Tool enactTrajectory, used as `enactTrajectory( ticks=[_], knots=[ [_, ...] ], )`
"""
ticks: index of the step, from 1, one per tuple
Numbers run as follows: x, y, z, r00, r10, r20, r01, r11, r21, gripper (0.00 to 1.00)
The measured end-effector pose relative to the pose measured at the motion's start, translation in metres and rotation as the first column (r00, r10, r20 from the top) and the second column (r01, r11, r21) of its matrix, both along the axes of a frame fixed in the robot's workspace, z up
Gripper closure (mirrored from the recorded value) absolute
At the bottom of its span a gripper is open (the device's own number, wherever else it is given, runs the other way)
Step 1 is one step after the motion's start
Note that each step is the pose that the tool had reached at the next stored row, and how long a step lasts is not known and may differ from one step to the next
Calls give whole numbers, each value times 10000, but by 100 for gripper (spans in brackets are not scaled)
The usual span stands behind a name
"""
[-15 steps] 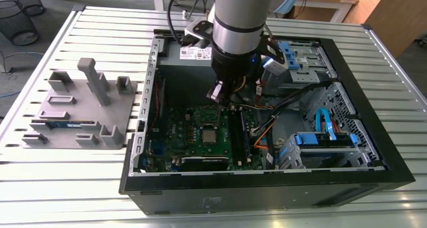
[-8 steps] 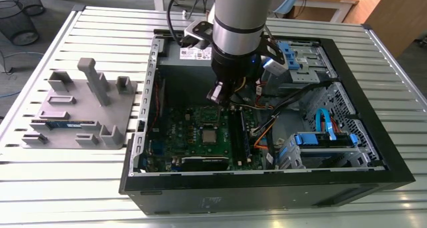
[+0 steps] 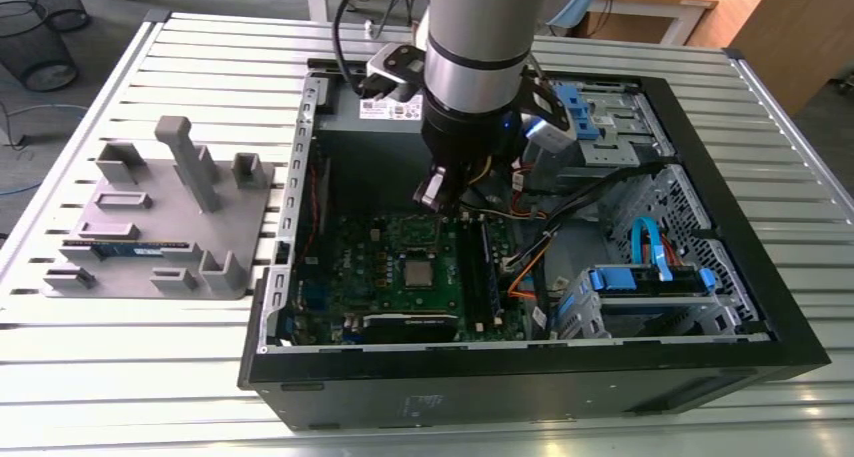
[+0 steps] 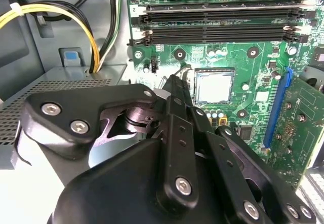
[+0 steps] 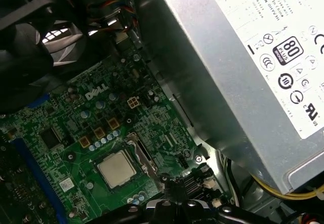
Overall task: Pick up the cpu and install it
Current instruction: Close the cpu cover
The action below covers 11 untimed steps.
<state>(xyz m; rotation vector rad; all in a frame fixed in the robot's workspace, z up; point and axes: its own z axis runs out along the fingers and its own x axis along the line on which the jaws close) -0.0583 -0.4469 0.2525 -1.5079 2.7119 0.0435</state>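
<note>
Exterior view, gripper (image 3: pixel 445 199) clenched, empty, near seated cpu (image 3: pixel 418 273), power supply (image 3: pixel 358 117) and cables (image 3: pixel 514 209) beside.

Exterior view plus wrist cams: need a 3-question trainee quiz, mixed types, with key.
1. True or false: the gripper holds the cpu.
2. The cpu lies: A) on the power supply B) in the socket on the motherboard C) on the table.
3. Fill in: the grey holder stands at the exterior view's ____ of the computer case.
Key: 1 false; 2 B; 3 left.
</note>
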Motion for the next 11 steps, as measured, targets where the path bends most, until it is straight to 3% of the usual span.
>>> enactTrajectory(
  ticks=[11],
  knots=[
    [-5, -43, 0, 9997, 243, 1, -243, 9997, -2, 89]
  ],
)
